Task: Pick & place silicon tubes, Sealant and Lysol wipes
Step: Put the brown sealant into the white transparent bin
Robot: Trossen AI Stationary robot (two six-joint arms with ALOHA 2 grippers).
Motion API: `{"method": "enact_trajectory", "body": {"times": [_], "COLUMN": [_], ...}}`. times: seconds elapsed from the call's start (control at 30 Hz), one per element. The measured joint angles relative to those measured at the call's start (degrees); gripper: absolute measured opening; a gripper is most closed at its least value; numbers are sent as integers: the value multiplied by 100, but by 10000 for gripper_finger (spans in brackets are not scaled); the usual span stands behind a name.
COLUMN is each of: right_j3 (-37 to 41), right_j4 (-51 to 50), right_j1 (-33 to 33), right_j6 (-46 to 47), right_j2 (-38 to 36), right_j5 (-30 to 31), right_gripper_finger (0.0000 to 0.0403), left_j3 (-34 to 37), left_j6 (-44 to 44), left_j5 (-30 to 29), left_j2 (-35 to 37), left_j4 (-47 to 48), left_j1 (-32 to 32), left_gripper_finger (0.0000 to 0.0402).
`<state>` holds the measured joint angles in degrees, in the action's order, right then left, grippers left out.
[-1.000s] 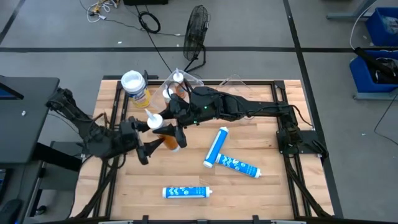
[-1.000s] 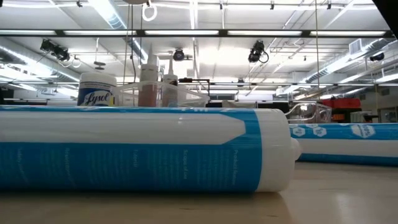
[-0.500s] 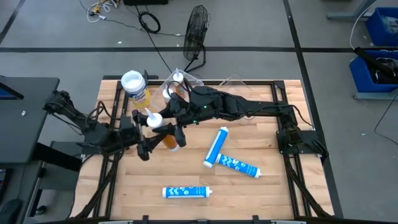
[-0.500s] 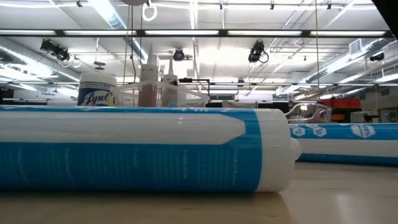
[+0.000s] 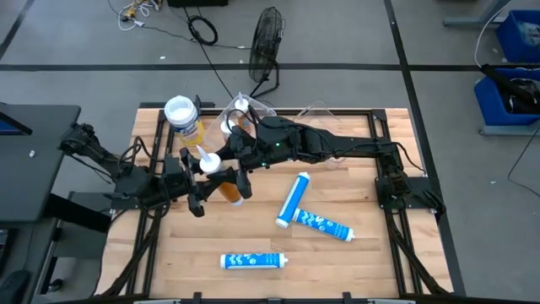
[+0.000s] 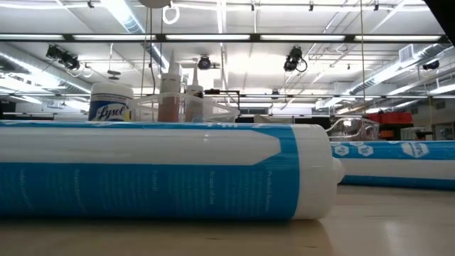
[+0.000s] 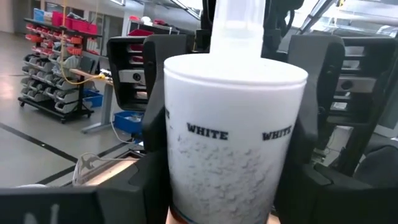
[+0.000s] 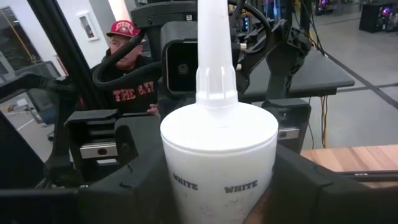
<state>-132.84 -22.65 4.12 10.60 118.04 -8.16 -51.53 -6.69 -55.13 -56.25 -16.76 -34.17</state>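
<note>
An orange-brown tube point(image 5: 226, 186) with a white top and nozzle point(image 5: 207, 160) stands upright between my two grippers at the table's left middle. My right gripper point(image 5: 237, 171) is opening to let go of it. My left gripper point(image 5: 195, 184) is shut on the tube's top, one finger on either side. The white top fills the left wrist view point(image 7: 233, 137). The yellow Lysol wipes canister point(image 5: 183, 117) stands at the far left and also shows in the low view point(image 6: 111, 103). Two more orange-brown tubes point(image 5: 240, 112) stand in a clear bin. My right gripper has the tube's white upper part point(image 8: 186, 186) between its two fingers, one on each side. The fingers come level from the table's right side and lie across the tube. The tube stands upright with its nozzle up. Its lower end shows in the high view.
Three blue-and-white tubes lie on the table: one at the middle point(image 5: 293, 199), one to its right point(image 5: 325, 225), one near the front edge point(image 5: 253, 261), which blocks most of the low view point(image 6: 163, 167). A person point(image 8: 127, 62) sits beyond the table's left side.
My left gripper has risen a little at the tube. Its fingers have now closed on either side of the tube's white top. The tube has stayed where it was.
</note>
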Motion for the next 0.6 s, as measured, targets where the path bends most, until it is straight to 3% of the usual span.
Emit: {"method": "enact_trajectory", "body": {"times": [0.3,0.6], "right_j3": [-4,-7], "right_j4": [-214,-1635], "right_j1": [-78,-255], "right_j6": [-119,-248], "right_j2": [-118,-657], "right_j5": [81,525], "right_gripper_finger": [255,260], "left_j3": [0,0], "left_j6": [169,221], "left_j5": [137,203], "left_j2": [0,2], "left_j4": [-17,31], "left_j1": [6,0], "left_gripper_finger": [215,215]}}
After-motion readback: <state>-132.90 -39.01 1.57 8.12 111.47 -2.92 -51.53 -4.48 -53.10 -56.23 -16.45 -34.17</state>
